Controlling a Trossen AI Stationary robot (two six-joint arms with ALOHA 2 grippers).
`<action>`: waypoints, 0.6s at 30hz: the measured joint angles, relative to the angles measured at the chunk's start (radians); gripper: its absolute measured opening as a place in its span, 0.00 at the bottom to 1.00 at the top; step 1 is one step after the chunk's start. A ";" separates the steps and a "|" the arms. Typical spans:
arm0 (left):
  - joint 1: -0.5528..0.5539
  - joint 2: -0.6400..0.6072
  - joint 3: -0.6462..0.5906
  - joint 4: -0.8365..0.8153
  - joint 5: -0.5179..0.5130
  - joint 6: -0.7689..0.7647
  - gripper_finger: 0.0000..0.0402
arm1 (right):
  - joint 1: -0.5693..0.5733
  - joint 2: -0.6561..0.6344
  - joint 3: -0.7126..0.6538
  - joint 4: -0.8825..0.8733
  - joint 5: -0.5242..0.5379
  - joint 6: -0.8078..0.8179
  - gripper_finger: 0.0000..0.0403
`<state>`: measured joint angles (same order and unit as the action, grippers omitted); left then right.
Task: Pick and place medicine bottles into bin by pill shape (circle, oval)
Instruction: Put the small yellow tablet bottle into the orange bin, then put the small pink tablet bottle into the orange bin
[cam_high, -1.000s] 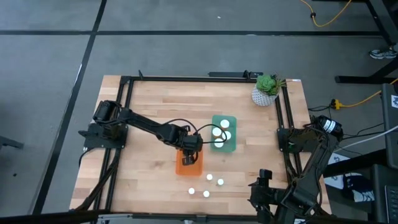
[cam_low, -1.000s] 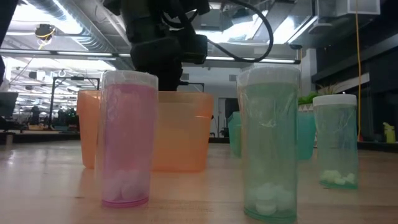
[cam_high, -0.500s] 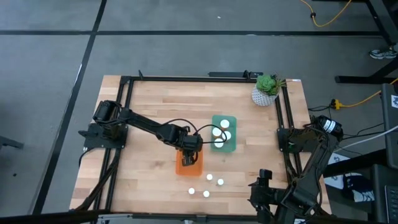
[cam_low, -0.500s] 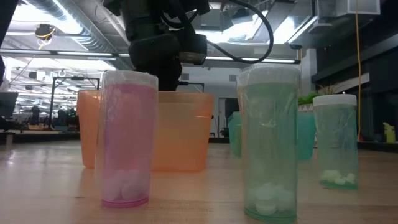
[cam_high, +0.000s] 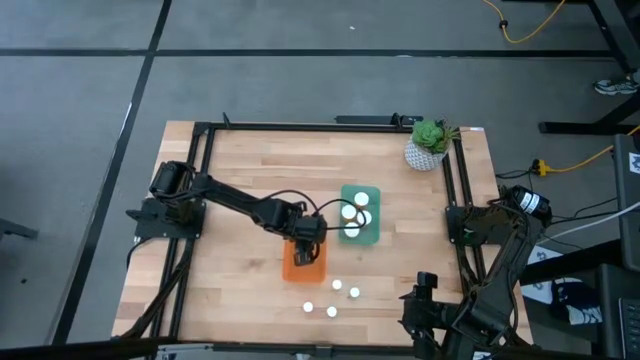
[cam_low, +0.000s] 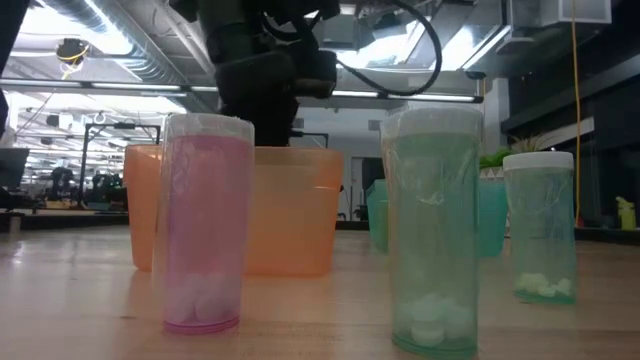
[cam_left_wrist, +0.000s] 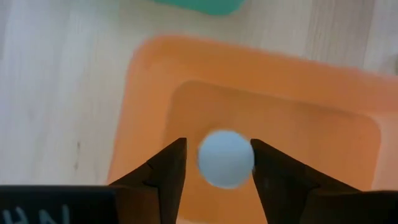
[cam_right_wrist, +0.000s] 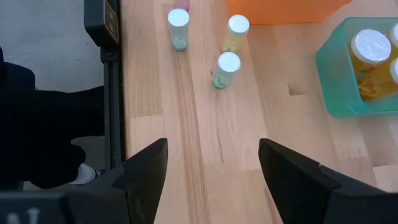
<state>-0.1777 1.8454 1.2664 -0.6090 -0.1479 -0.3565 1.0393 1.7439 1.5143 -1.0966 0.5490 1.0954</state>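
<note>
- High view: the left claw (cam_high: 305, 250) hangs over the orange bin (cam_high: 303, 268) near the middle of the worktop (cam_high: 240, 180).
- Left wrist view: a white-capped bottle (cam_left_wrist: 225, 158) sits between the left claw's two fingers (cam_left_wrist: 168, 174) above the orange bin's floor; whether the fingers press on it or stand just clear cannot be told.
- A green bin (cam_high: 361, 214) lies just beside the orange one, further from the front edge, with several white-capped bottles (cam_high: 355, 216) inside.
- Four loose bottles (cam_high: 336, 297) stand on the worktop in front of the orange bin.
- Low view: a pink bottle (cam_low: 204, 222) and two green bottles (cam_low: 432, 232) stand upright with white pills at the bottom.
- The right claw (cam_right_wrist: 211, 168) waits at the worktop's front right edge, fingers spread wide and holding nothing.
- A potted plant (cam_high: 428, 143) stands at the far right corner.
</note>
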 joint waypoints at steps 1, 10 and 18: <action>0.002 0.000 0.006 0.000 -0.005 0.001 0.42 | 0.000 0.000 0.000 0.000 0.000 0.000 0.63; 0.001 0.000 0.131 -0.073 -0.015 0.025 0.42 | 0.000 0.000 0.000 0.000 0.000 0.000 0.63; -0.091 0.000 0.300 -0.273 0.011 -0.040 0.42 | 0.000 0.000 0.001 0.000 0.000 0.000 0.63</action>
<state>-0.2687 1.8452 1.5662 -0.8817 -0.1366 -0.3969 1.0393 1.7439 1.5150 -1.0966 0.5488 1.0954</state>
